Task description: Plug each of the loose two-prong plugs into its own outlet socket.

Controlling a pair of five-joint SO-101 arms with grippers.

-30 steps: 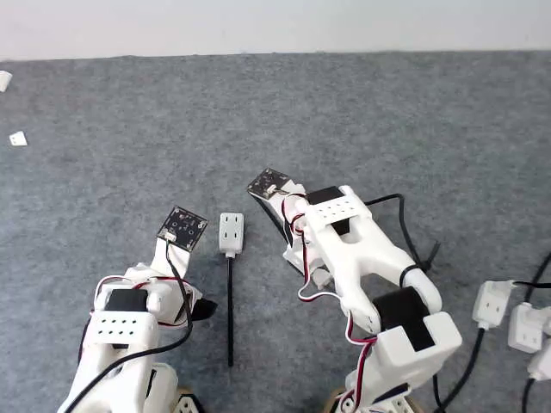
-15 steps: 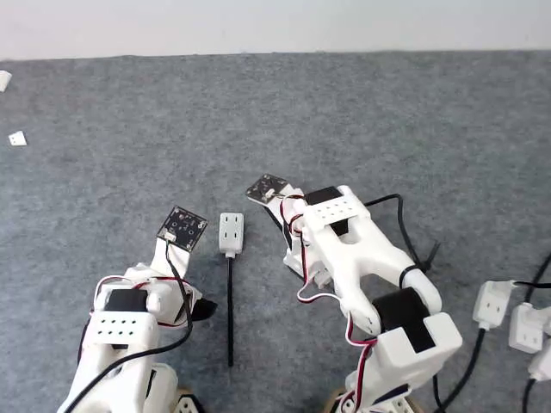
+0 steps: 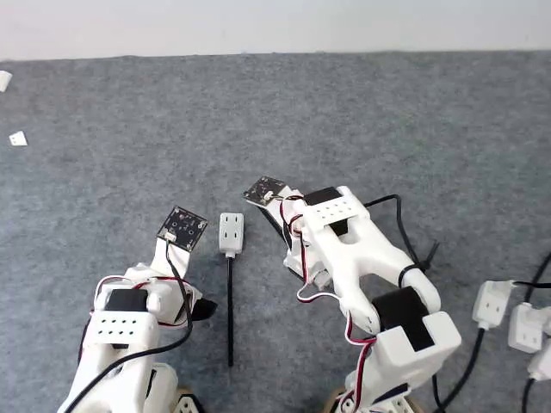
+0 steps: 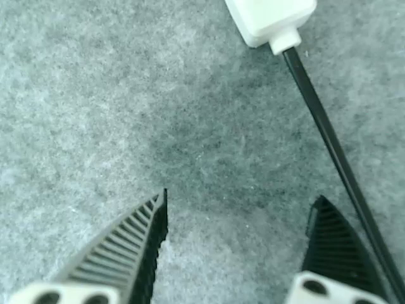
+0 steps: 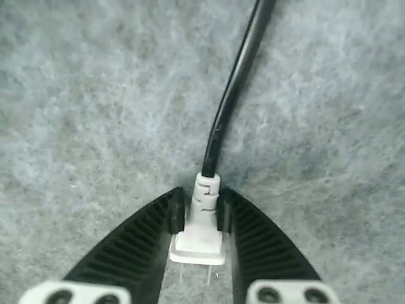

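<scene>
A robot test bench, probably in a lab or a workshop.
I stand on a plain grey felt mat point(image 3: 387, 120) that ends at a bare white wall point(image 3: 275, 26). My left arm point(image 3: 120, 335) and my right arm point(image 3: 362, 249) are white plastic with open red and black wires and a bare camera board point(image 3: 182, 227) on each wrist. White outlet sockets point(image 3: 492, 303) on black cords lie loose on the mat.

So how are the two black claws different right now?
The left gripper is open, bare grey carpet between its fingers; the right gripper is part open around a white two-prong plug. The left gripper points toward a white outlet socket; the right gripper has a black cord running away from its plug. Both have black ribbed fingers.
</scene>
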